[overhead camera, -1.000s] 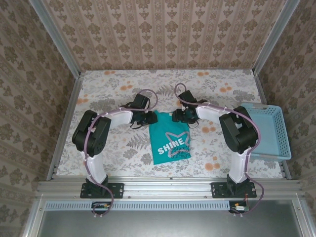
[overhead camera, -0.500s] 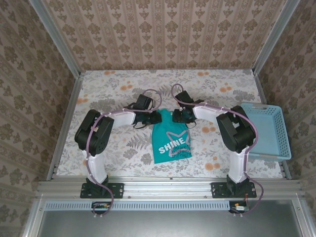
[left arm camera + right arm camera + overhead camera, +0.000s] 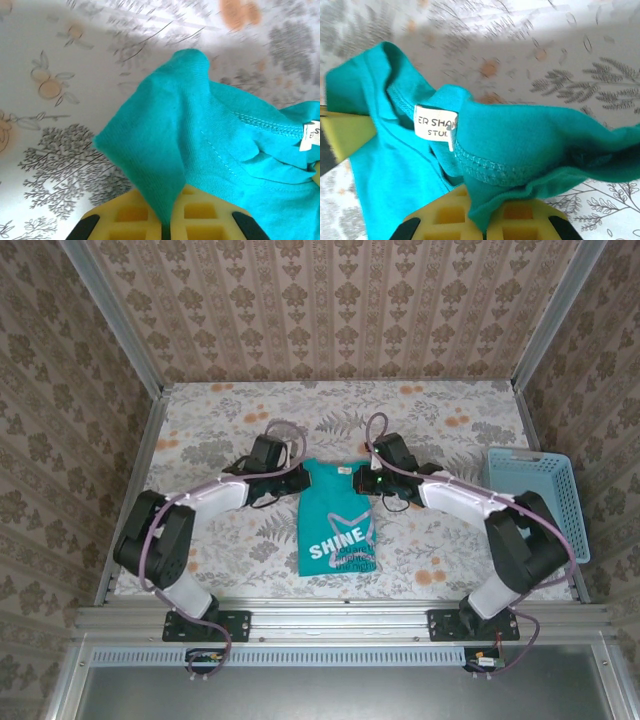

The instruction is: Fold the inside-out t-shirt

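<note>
Both arms have stretched out higher and wider than a second ago, elbows swung outward, and both claws have gone from parted to clamped. We note the far edge of the teal t-shirt [image 3: 335, 505] is spread wider between them than before.

At the shirt's far left corner we mark the left gripper [image 3: 298, 478], closed on the cloth. In the left wrist view a fold of teal fabric runs down between its yellow pads [image 3: 132, 216] and is pinched there, the corner standing up in a peak.

The shirt lies mid worktop [image 3: 220, 415], closer to the near edge than the far one. Its neckline end points to the far edge and its hem to the near edge, and it widens a bit toward the hem. On its lower half the white SHINE print [image 3: 338, 537] faces up; the smaller lettering under it we cannot read. At the stitched neckline sits the white tag [image 3: 436, 126], its text partly cut off.

At the shirt's far right corner we mark the right gripper [image 3: 364, 478], closed on the cloth. In the right wrist view bunched, stitched fabric is squeezed between its pads and droops to either side.

At the right edge of the worktop stands the light-blue basket [image 3: 552, 480], well apart from the shirt. In the top view the right arm's elbow overlaps its near left part.
</note>
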